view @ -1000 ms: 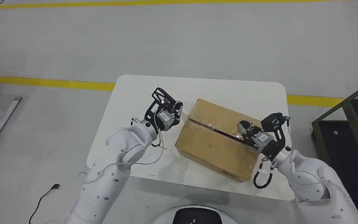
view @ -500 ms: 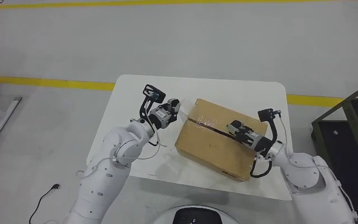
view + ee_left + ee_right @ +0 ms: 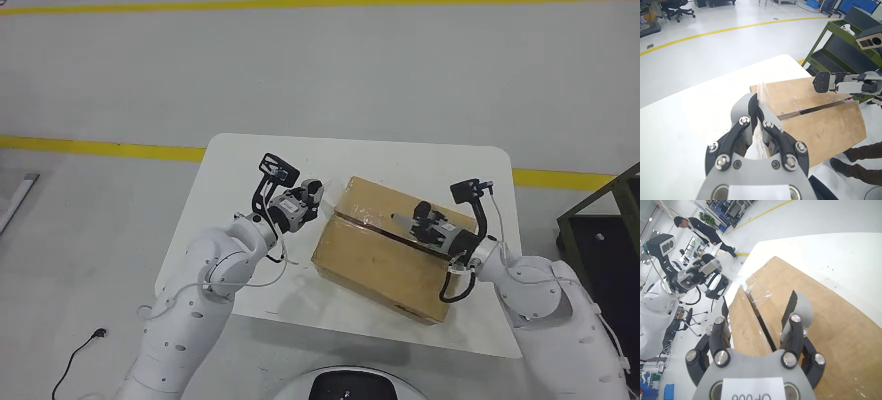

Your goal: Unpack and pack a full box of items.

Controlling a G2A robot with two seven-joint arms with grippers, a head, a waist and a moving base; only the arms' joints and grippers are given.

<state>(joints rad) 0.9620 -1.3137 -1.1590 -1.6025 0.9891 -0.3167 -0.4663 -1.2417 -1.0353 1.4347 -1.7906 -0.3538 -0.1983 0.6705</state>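
Left wrist view shows the left gripper (image 3: 757,102) pinching clear tape (image 3: 762,89) beside the cardboard box (image 3: 821,128) on the table (image 3: 687,113). Right wrist view shows the right gripper (image 3: 761,313) spread wide over the box top.

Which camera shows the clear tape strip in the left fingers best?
Left wrist view: the tape strip stands up close, pinched in the left gripper at the end of the box. The right wrist view shows it farther off as a translucent sheet; the top view shows barely a faint sheen.
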